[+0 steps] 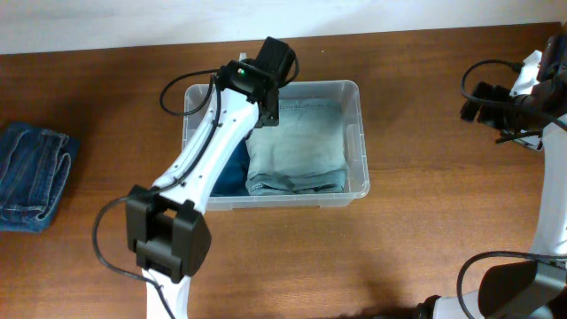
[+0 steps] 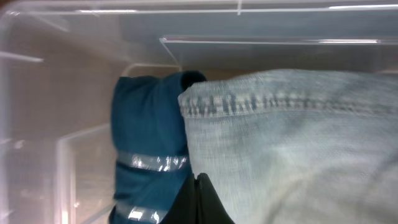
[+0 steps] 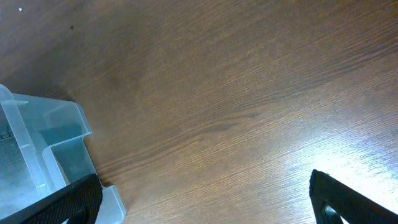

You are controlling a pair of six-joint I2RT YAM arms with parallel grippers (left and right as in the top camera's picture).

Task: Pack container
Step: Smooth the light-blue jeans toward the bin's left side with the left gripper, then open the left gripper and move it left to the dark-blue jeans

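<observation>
The clear rectangular plastic container (image 1: 362,146) sits at the centre of the brown wooden table (image 1: 399,257). It holds folded light-blue denim (image 1: 297,146) beside a dark teal garment (image 1: 232,173). The left gripper (image 2: 199,193), fully closed with nothing visibly held, points into their seam, probably leaving them for the jeans at the left. The right gripper (image 3: 205,205) stands wide open and empty, well apart.

1. The table (image 1: 399,257) was brown wood with a fine grain running along its length, and it filled nearly the whole overhead view
2. Beyond its far edge ran a pale off-white strip (image 1: 133,22); wall or floor could not be told
3. The light was soft and even, apart from a bright glare (image 3: 348,155) on the wood in the right wrist view
</observation>
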